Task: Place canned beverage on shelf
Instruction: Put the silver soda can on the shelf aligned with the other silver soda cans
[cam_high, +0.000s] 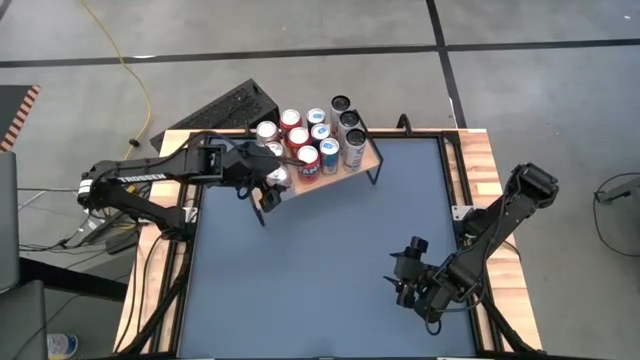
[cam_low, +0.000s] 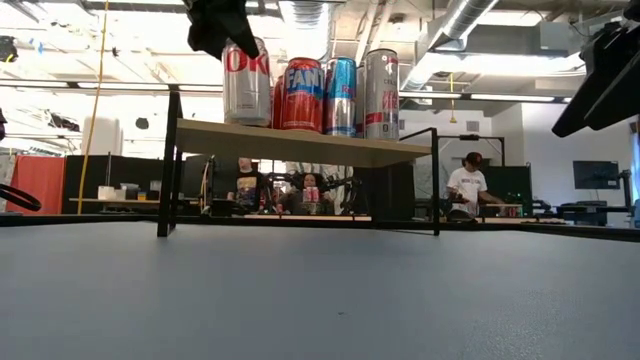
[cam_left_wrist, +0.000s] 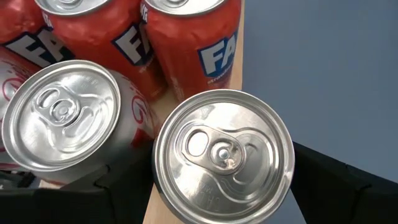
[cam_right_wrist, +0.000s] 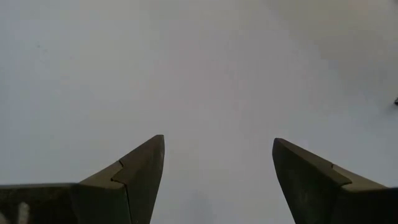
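Observation:
The shelf, a light wooden board on thin black legs, stands at the table's far edge and carries several upright cans. My left gripper reaches in from the table's left and is shut on a silver-topped can at the board's near left corner, beside a silver-and-red can and red cans. In the low view this can stands upright level with the board top. My right gripper hangs open over the mat near the table's right, nothing between its fingers. My left gripper pinches the can between its two fingers, one on each side, just under the rim. The fingers slant down from the table's left. The can stays upright, its base level with the board top; whether it rests there I cannot tell.
The blue mat spreads bare between both arms. A wooden table border frames it. A black slatted object lies beyond the far left corner. People sit in the room behind the shelf.

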